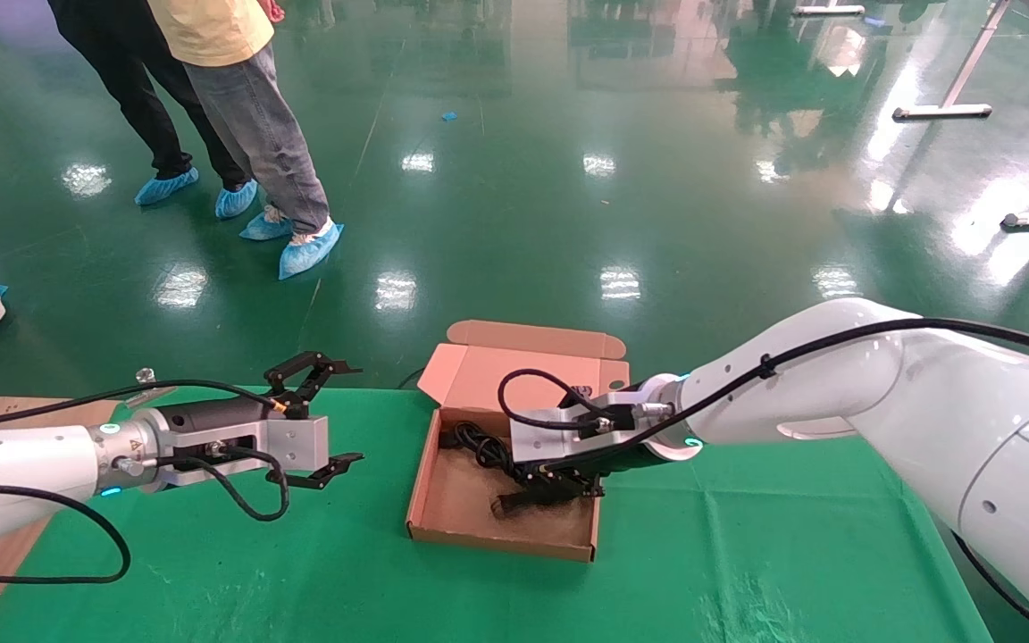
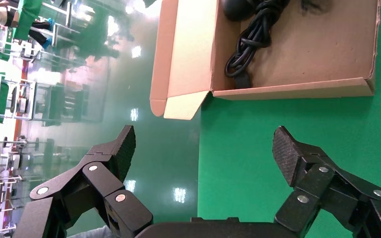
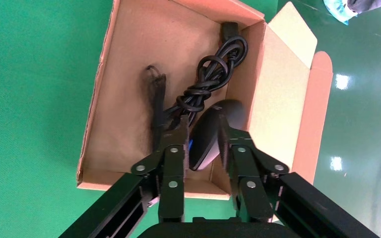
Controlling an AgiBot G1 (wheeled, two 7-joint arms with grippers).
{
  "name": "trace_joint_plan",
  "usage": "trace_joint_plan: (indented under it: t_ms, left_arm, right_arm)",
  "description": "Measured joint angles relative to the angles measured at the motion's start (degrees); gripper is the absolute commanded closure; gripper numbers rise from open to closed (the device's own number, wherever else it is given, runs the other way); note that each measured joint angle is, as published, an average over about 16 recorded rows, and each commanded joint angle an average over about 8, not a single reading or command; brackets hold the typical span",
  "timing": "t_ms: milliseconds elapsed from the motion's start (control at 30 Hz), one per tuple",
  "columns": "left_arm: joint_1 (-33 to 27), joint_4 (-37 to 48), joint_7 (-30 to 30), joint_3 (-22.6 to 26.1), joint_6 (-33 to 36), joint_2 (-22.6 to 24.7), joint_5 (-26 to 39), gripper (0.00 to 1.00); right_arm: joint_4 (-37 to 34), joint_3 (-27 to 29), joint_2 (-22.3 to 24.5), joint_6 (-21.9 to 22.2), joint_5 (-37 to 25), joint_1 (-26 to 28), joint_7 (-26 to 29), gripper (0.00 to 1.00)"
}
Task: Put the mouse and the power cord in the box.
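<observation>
The box [image 1: 443, 518] sits on the green-covered desk [image 1: 747, 572] with its lid [image 1: 528, 362] hinged back, toward the far edge of the desk. The right gripper [image 1: 559, 487] reaches over the near-right wall of the box and down into it. In the right wrist view its jaws are opening above the mouse [image 3: 213, 131], neither finger gripping the glossy black shell; the mouse sits inside the box, close beside the lid-side wall. Whether it touches the box floor cannot be told.

The power cord [image 3: 206, 87] lies bundled on the box floor just beside the mouse, its plug [image 3: 229, 29] in the far corner of the box. In the left wrist view the same bundle [image 2: 250, 42] lies along the box floor.

The left gripper [image 1: 322, 424] hangs above the desk, well apart from the box on its left side. Its jaws are released and spread wide, holding nothing.
</observation>
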Motion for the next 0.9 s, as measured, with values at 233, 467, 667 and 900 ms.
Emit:
trace_joint_plan:
  t_ms: [233, 467, 667, 900]
  left_arm:
    - [0.16, -0.41, -0.46, -0.15, 0.13, -0.14, -0.05, 0.00]
    - [1.58, -3.98, -4.60, -1.69, 1.37, -1.53, -0.73, 0.00]
    - [3.99, -9.98, -11.59, -4.34, 3.47, -3.88, -1.90, 0.00]
    - [7.40, -18.48, -21.48, -8.07, 6.44, -7.21, -3.57, 0.00]
  right_arm:
    - [0.86, 1.23, 0.74, -0.64, 0.41, -0.54, 0.35, 0.00]
    - [3.92, 5.95, 3.59, -3.30, 2.32, -3.10, 1.62, 0.00]
    - [8.16, 12.57, 7.62, -7.05, 5.07, -6.79, 3.39, 0.00]
    - [13.49, 20.89, 12.68, -11.78, 8.51, -11.41, 5.62, 0.00]
